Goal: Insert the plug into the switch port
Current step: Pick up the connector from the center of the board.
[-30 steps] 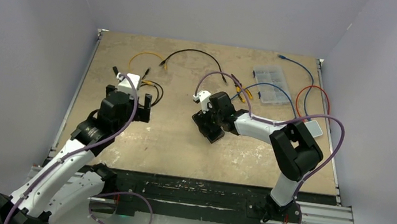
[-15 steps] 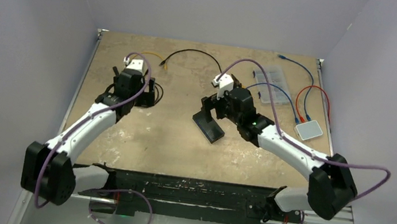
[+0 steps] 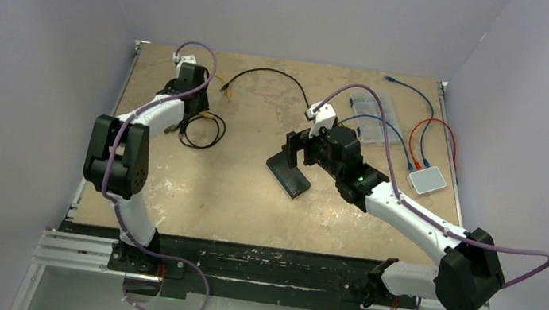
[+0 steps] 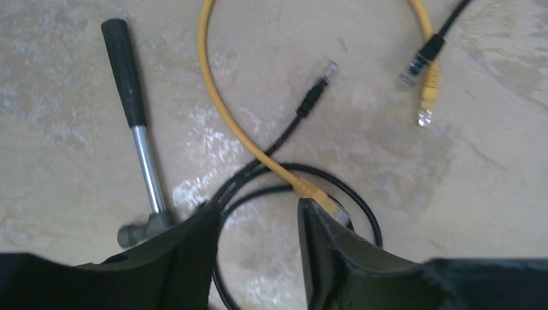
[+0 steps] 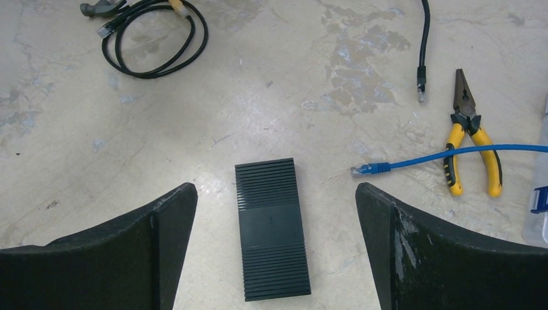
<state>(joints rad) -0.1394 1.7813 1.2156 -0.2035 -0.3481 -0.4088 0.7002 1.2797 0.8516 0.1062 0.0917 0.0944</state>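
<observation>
I've run left tool [image 4: 258,210] to the bench's far-left corner, jaws narrowing round yellow plug [image 4: 318,194], unclamped; right tool [image 5: 274,190] gapes over switch [image 5: 271,239].

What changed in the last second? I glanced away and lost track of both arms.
The left arm stretched toward the table's far-left side, and the left gripper narrowed its jaws around the coiled black cable and the yellow plug, visibly clamping nothing. The right gripper rose off the switch, jaws open. The switch and the white box stayed put.
</observation>
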